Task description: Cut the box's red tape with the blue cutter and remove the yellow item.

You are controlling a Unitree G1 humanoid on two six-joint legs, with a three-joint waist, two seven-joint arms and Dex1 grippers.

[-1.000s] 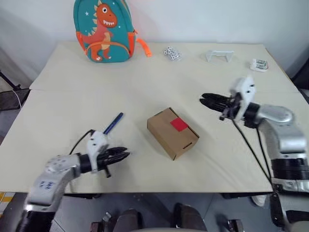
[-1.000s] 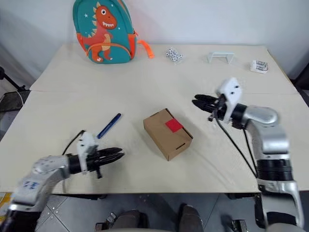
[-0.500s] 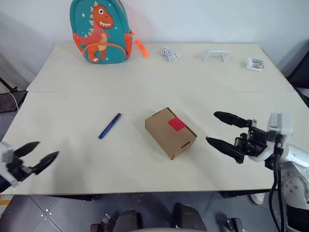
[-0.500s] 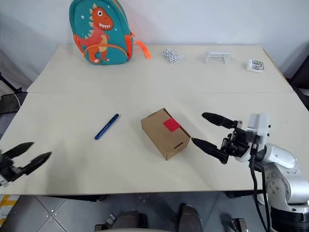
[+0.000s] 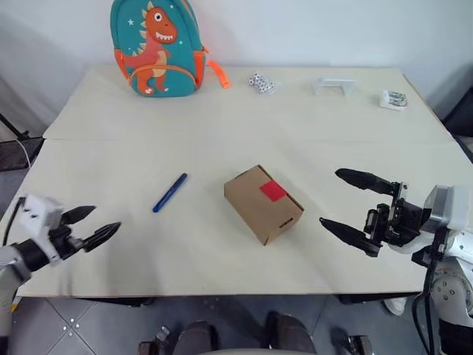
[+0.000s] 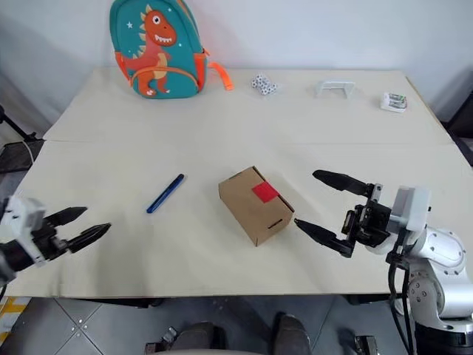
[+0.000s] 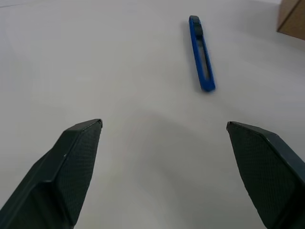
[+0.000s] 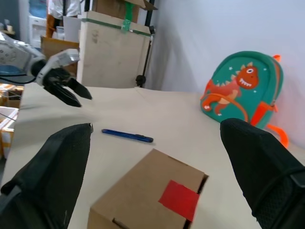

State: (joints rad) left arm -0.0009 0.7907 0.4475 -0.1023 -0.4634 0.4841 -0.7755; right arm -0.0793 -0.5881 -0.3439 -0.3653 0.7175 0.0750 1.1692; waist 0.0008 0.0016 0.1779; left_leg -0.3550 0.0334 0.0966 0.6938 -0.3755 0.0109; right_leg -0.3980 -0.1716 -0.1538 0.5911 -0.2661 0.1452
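The brown box (image 5: 263,203) lies mid-table with the red tape (image 5: 273,191) square on its top. The blue cutter (image 5: 170,192) lies flat on the table, left of the box. My left gripper (image 5: 103,219) is open and empty at the near left edge, pointing toward the cutter (image 7: 201,52) and well short of it. My right gripper (image 5: 330,197) is open wide and empty, to the right of the box (image 8: 152,191) and pointing at it across a small gap. The yellow item is out of view.
A teal dinosaur backpack (image 5: 157,48) stands at the far left of the table. Several dice (image 5: 260,83), a white bracket (image 5: 332,86) and a small packet (image 5: 392,99) lie along the far edge. The table (image 5: 222,126) has two joined halves.
Both grippers have gone from shut to open. My left arm swung out to the table's near left edge. My right arm drew back toward the near edge, right of the box.
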